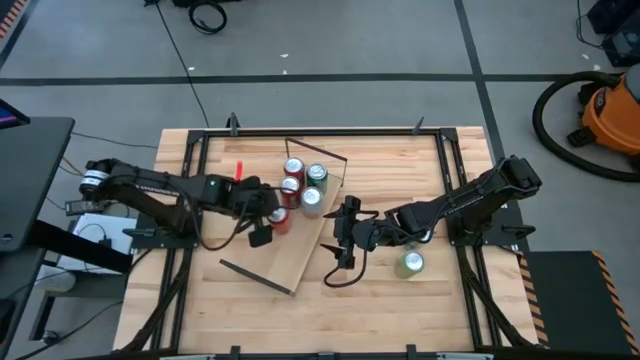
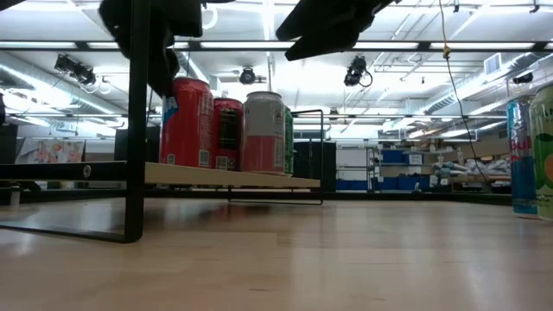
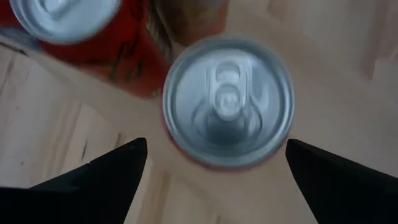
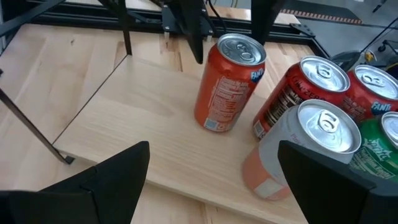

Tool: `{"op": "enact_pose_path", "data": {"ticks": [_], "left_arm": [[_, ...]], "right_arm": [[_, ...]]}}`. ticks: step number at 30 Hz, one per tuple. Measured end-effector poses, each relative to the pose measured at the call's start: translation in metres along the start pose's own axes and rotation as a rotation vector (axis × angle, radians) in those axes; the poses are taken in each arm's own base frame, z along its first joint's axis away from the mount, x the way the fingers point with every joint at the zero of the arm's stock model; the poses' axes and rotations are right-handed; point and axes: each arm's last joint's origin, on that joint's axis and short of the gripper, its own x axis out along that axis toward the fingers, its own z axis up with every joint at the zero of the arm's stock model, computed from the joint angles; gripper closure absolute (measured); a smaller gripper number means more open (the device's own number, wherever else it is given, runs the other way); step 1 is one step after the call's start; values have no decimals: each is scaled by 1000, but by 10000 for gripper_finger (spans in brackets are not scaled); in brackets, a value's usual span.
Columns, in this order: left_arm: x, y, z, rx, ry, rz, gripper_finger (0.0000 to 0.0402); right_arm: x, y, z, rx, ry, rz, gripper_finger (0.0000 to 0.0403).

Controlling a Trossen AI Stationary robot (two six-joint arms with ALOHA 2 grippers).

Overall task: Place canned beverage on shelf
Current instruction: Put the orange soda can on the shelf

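Note:
The light-wood shelf [image 1: 280, 255] lies slantwise on the table, with wire brackets at its ends. Several cans stand upright on its far half [image 1: 305, 182]. Nearest is an orange can [image 1: 281, 220], which also shows in the right wrist view [image 4: 227, 84]. My left gripper [image 1: 268, 220] is open just above this can's silver top [image 3: 228, 102]. Its fingers [image 4: 194, 37] stand on either side of the top without touching it. My right gripper [image 1: 335, 245] is open and empty at the shelf's right edge, facing the cans [image 4: 214, 155].
A green can [image 1: 410, 263] stands on the bare table right of the shelf, under my right arm. The low view shows it [image 2: 543, 151] beside a blue can [image 2: 521, 155]. The shelf's near half [image 4: 143, 118] is bare. A black frame borders the table.

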Motion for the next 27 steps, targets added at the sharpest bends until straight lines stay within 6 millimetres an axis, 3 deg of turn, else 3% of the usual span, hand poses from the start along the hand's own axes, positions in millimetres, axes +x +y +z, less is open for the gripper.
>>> {"op": "enact_pose_path", "data": {"ticks": [10, 18, 27], "left_arm": [[5, 2, 12, -4, -78, -23, 5], [20, 0, 15, 49, -36, -48, 5], [21, 3, 14, 252, -22, -61, 11]], "right_arm": [[0, 0, 0, 0, 0, 0, 37], [0, 0, 1, -4, -8, 1, 37], [0, 0, 1, 0, -7, 0, 37]]}}
